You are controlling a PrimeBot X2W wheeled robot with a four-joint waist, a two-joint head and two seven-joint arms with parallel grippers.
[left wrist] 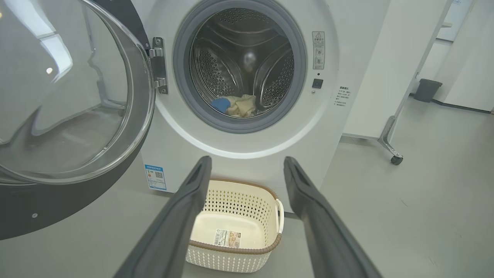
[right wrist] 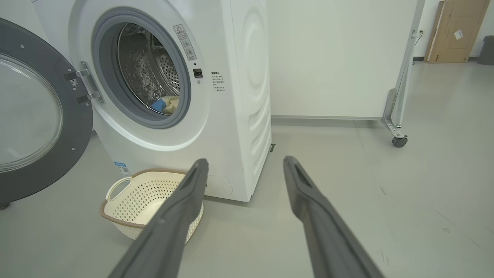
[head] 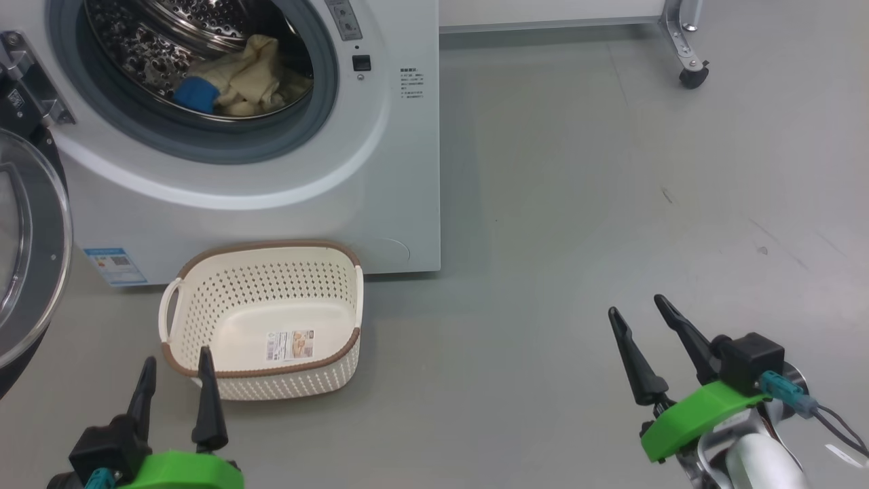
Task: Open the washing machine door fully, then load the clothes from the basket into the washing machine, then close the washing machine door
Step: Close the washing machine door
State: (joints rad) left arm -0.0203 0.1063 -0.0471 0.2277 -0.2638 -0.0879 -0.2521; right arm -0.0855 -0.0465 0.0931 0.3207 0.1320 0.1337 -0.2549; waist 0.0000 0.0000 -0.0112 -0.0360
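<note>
The white washing machine [head: 380, 170] stands ahead with its round black-rimmed door [head: 27, 251] swung wide open to the left. Pale yellow clothes [head: 251, 78] with a blue patch lie inside the steel drum, also seen as clothes [left wrist: 239, 105] in the left wrist view. The cream basket [head: 204, 299] sits on the floor before the machine, with just a label on its bottom. My left gripper [head: 176, 360] is open, held level in the air, back from and well above the basket. My right gripper [head: 638, 305] is open over bare floor to the right.
A white partition on a metal leg with a caster [head: 692, 75] stands behind the machine at the right. Grey floor [head: 611, 204] stretches right of the machine. A dark bin [left wrist: 426, 89] and a cardboard box [right wrist: 451, 31] stand far back.
</note>
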